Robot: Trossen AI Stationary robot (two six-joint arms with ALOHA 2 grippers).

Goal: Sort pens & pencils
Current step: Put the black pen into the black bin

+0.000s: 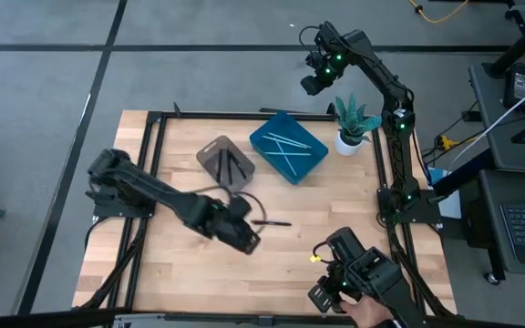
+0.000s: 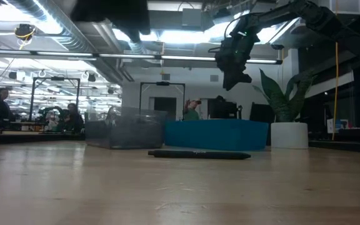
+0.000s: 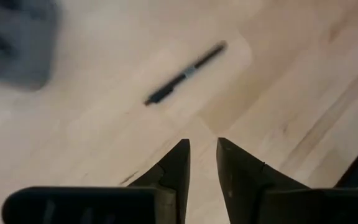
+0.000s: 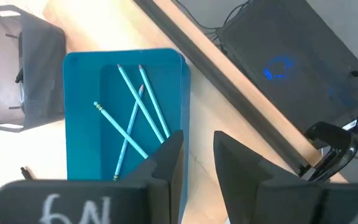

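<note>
One black pen [image 1: 272,221] lies flat on the wooden table, right of centre; in the low view this pen [image 2: 199,154] lies crosswise. My left gripper [image 1: 249,239] hovers just to its near left, open by a narrow gap, with nothing between the fingers [image 3: 202,144] and the pen [image 3: 185,71] ahead of them. A grey tray [image 1: 210,155] at the back holds black sticks [image 1: 231,167]. Beside it, a blue tray [image 4: 79,124] holds four light blue pencils [image 4: 135,118]. My right gripper [image 1: 315,84] hangs high over the far side, open and empty [image 4: 197,140].
A potted plant [image 1: 352,123] stands at the far right, beside the blue tray [image 1: 261,137]. A black frame [image 1: 153,137] runs along the table's edges. Dark gear [image 1: 354,278] sits at the near right corner, with a person's hand [image 1: 372,314] by it. Bare wood lies near the front.
</note>
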